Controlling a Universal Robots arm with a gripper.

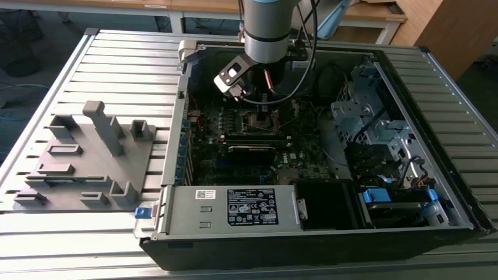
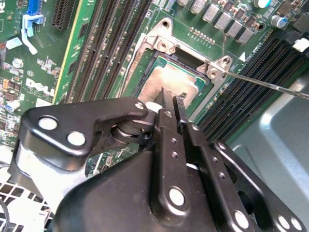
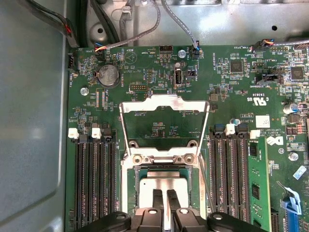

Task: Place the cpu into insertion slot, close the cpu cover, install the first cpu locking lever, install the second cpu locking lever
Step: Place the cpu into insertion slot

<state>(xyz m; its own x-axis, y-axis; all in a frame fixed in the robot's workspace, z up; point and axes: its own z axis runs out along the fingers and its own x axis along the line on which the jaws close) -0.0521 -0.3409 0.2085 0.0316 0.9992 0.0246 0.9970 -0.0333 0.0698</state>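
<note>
The cpu (image 3: 164, 182), a flat silver-grey square, lies in the insertion slot (image 3: 128, 189) on the green board. The cpu cover (image 3: 164, 102), a thin metal frame with a square window, is swung back open and lies away from the socket. My gripper (image 3: 164, 193) hangs right over the chip with its two black fingers drawn close together and nothing visible between them. In the second wrist view the gripper (image 2: 170, 96) has its tips at the top of the cpu (image 2: 166, 77). A thin wire locking lever (image 2: 270, 83) stands raised beside the socket. In the exterior view the gripper (image 1: 260, 108) is low inside the case.
Long black memory slots (image 3: 94, 179) flank the socket on both sides. The open computer case (image 1: 435, 58) lies on a slatted metal table, with a power supply (image 1: 233, 207) at the front, drive cages (image 1: 365, 111) on the exterior view's right and a grey fixture (image 1: 86, 157) on its left.
</note>
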